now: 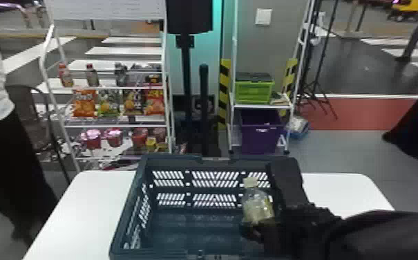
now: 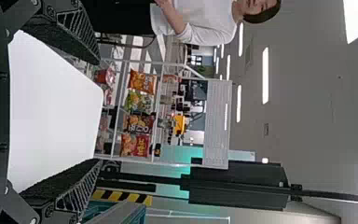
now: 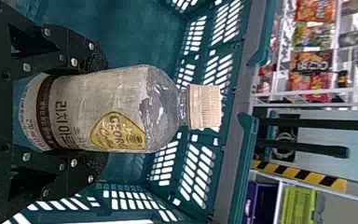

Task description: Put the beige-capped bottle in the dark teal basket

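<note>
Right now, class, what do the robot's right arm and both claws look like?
The right arm is black and smoothly rounded. The left claw has two black fingers with rough, grainy pads and ribbed, lattice-like sides. The right claw is black too, its angular finger parts dotted with silver screws.

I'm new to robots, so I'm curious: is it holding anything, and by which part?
Yes: the right gripper holds the beige-capped bottle by its labelled body, below the cap.
</note>
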